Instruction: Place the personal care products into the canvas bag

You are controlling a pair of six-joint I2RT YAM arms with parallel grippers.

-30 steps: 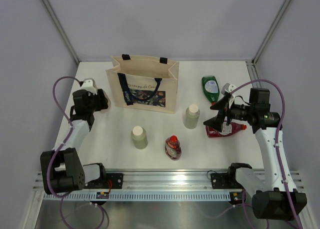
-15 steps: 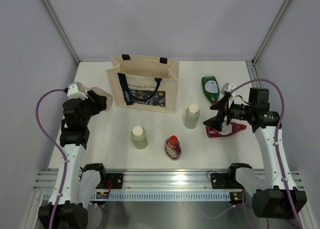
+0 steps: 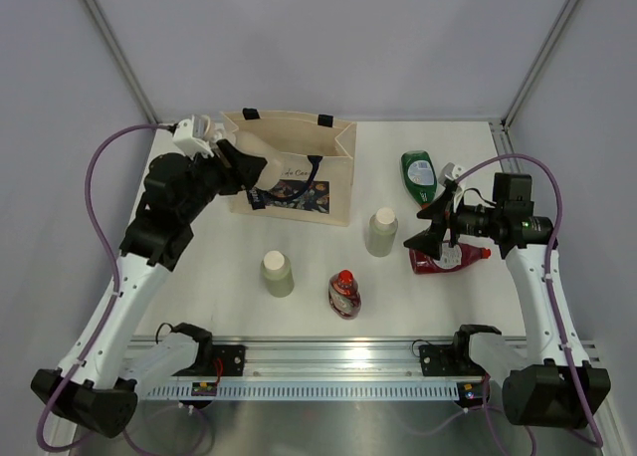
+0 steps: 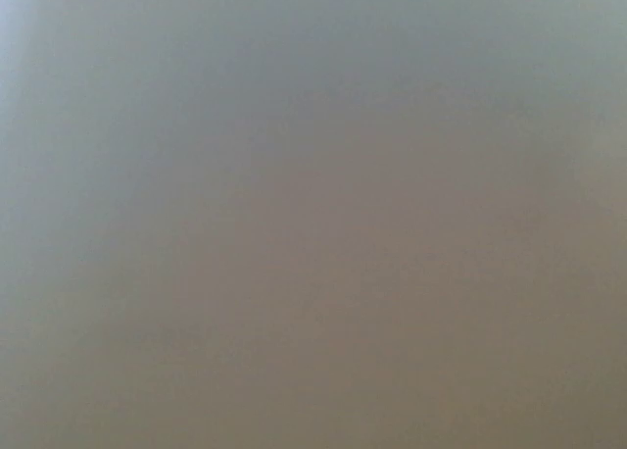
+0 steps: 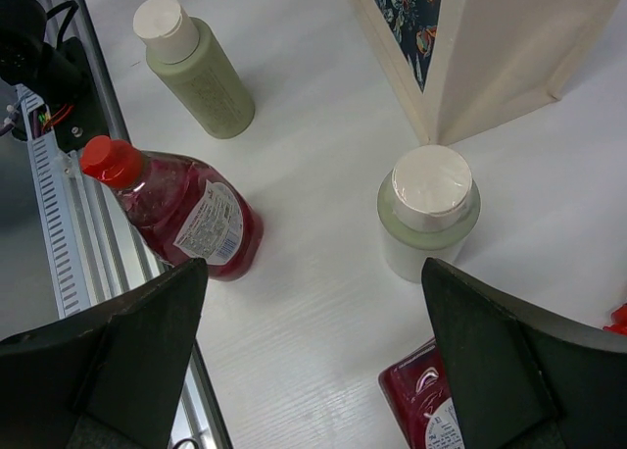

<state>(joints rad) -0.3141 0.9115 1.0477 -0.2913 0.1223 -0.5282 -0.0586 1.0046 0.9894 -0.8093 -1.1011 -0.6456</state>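
canvas bag: matt cloth | red squeeze bottle: glossy clear plastic | table: matt, faint grain

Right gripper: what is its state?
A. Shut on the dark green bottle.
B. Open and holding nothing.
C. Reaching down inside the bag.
B: the right gripper has its jaws wide apart, nothing between them, beside the red bottle lying on its side.
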